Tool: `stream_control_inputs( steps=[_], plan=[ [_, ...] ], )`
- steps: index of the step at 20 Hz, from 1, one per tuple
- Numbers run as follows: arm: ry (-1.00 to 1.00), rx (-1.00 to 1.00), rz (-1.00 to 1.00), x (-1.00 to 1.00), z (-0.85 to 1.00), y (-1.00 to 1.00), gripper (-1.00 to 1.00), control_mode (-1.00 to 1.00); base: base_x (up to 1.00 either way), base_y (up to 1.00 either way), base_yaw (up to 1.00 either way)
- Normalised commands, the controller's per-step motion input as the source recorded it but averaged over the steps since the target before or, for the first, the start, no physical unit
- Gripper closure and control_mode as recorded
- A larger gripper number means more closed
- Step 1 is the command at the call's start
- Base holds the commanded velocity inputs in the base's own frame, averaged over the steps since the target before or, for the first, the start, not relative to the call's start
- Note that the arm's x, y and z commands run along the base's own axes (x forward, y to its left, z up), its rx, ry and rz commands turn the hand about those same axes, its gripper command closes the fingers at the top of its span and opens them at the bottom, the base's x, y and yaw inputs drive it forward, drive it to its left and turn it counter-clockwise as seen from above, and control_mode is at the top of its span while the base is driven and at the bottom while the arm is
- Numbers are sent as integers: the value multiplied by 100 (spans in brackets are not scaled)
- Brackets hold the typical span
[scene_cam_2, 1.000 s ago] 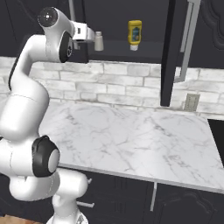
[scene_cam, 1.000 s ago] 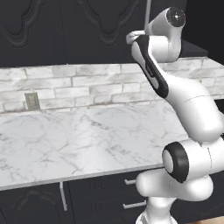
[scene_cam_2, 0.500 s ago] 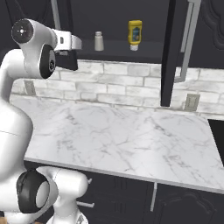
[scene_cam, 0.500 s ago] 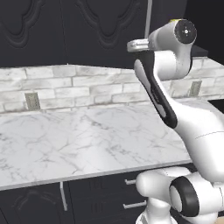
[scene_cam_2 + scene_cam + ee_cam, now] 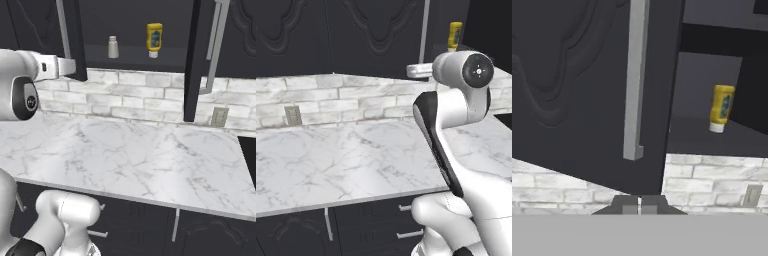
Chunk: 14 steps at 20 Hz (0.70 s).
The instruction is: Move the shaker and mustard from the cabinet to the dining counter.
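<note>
- Left base view: the mustard (image 5: pixel 455 36) stands at the upper right on the cabinet (image 5: pixel 376 35) shelf, past the arm's white elbow. To do this step well, I judge the arm should swing clear of the door edge first.
- Right base view: the shaker (image 5: pixel 113 47) and mustard stand near each other at top centre; two open doors (image 5: pixel 196 60) flank them above the table (image 5: pixel 140 160).
- Hand view: the claw (image 5: pixel 639 205) is shut on nothing at the bottom; the door handle (image 5: pixel 635 80) and door fill the left, blocking a straight reach.
</note>
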Motion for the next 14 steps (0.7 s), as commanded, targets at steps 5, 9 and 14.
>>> stream_control_inputs(
  steps=[5,9,14],
  plan=[
    [0,1,-9,-77,3,-19,100,-100,0,0,0],
    [0,33,2,-5,2,-56,100,-100,0,0,0],
    [3,56,1,9,9,-58,100,-100,0,0,0]
  ],
)
